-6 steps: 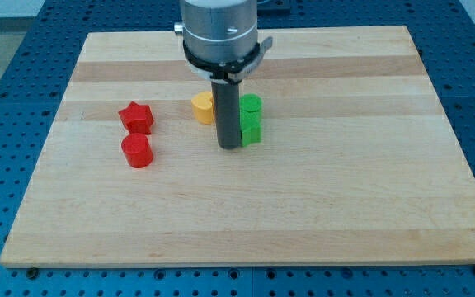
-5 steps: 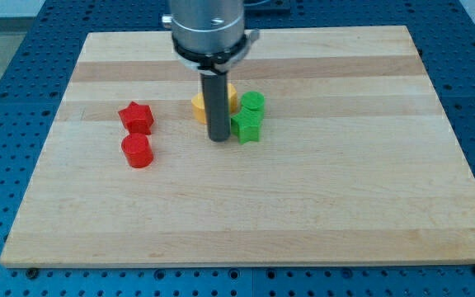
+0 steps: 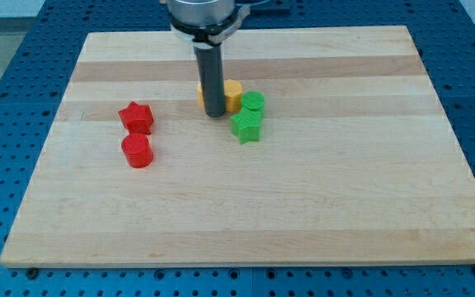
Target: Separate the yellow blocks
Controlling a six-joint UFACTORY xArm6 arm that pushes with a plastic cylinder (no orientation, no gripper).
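- The yellow blocks sit near the view's top centre of the wooden board, mostly hidden behind the dark rod; only a yellow sliver shows on the rod's left and a rounded piece on its right, so their exact shapes and whether they touch cannot be told.
- My tip rests at the board surface directly in front of the yellow blocks, seemingly against or between them. There is no hand to open or close; the rod grips nothing and can only push.
- The yellow blocks look like small, hard moulded plastic pieces, light and stiff. I judge they will slide easily on the smooth board and may spin if pushed off-centre.
- Best contact, in my judgement, is a flat side of one yellow piece, pushing it away from its partner.
- The green round block lies just beside the right-hand yellow piece, and the green star block touches it from below; a push toward the view's right would likely drag them along.
- The red star block and red round block stand close together at the view's left.
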